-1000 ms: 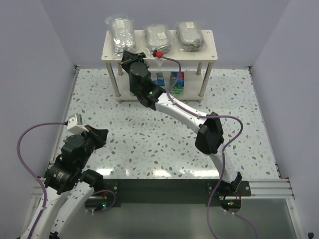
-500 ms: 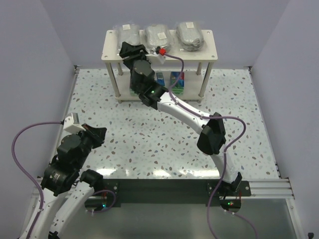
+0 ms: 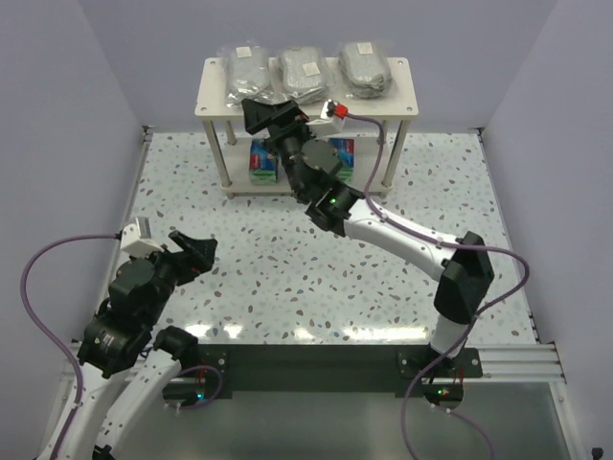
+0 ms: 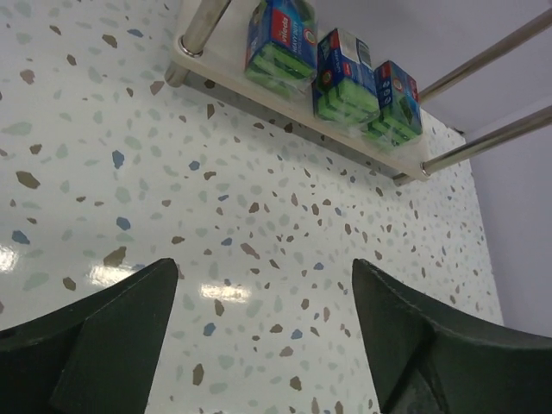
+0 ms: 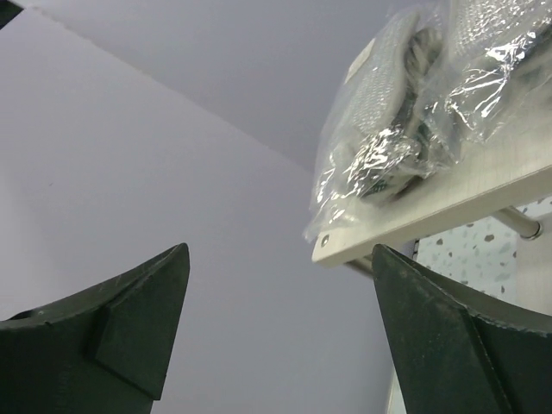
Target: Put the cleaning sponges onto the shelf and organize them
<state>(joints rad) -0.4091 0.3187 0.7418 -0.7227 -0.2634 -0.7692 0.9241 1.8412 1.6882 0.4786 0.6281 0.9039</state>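
Observation:
The cream two-tier shelf point(image 3: 213, 96) stands at the far side of the table. Three grey wrapped cleaning sponges point(image 3: 246, 73) lie side by side on its top tier. Three green-and-blue packs point(image 4: 347, 73) stand in a row on the lower tier point(image 4: 259, 86). My right gripper point(image 3: 268, 113) hovers open just in front of the top tier's left part, holding nothing. In the right wrist view its jaws point(image 5: 280, 250) are wide apart below the leftmost bundle point(image 5: 388, 129) and the shelf's corner point(image 5: 345, 244). My left gripper point(image 3: 196, 251) is open and empty over the near left of the tabletop.
Speckled tabletop point(image 3: 287, 259) lies between the arms and the shelf. Purple walls close in the left, right and back. The right arm point(image 3: 402, 235) stretches diagonally across the table's middle. A metal rail point(image 3: 316, 359) runs along the near edge.
The right gripper opened beside the leftmost grey bundle on the top tier and drew back to the right. The left gripper opened too.

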